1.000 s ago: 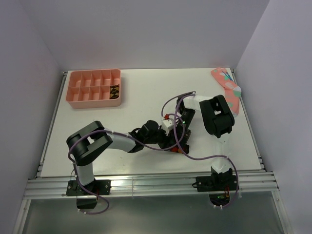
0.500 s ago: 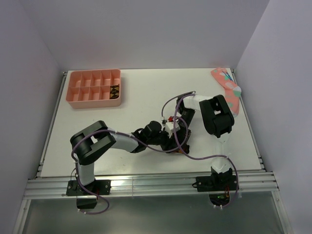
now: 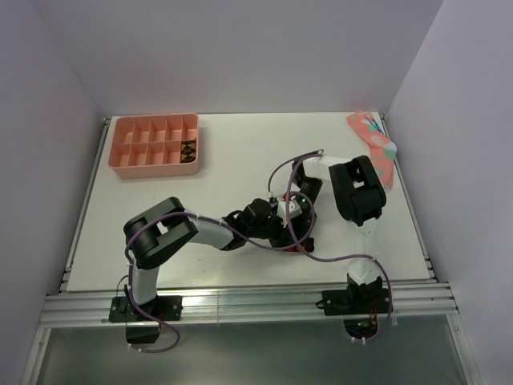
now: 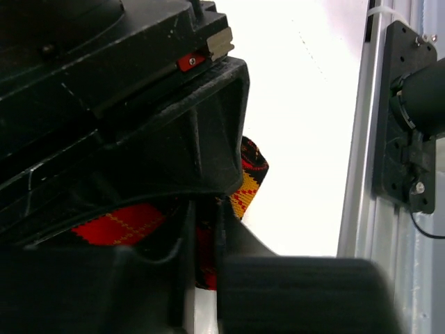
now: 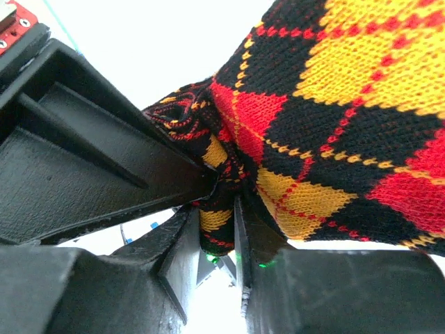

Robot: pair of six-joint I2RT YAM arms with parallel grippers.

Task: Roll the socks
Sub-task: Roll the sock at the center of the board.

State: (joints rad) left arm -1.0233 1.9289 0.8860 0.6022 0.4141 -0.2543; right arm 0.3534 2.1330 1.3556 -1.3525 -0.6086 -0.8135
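Both left jaws and right jaws clench the socks [image 5: 334,104]. You pinch from two sides, likely to keep the roll tight.

Front-centre of the bench [image 3: 232,164] is clogged: left tool [image 4: 205,226] & right tool [image 5: 222,195] are jammed together on the socks [image 5: 348,104], w/ purple cables [image 3: 321,258] looped round. Back-left is taken by the pink tray [image 3: 152,171], back-right corner by a pink sock [image 3: 374,148]. Room's left btwn those.
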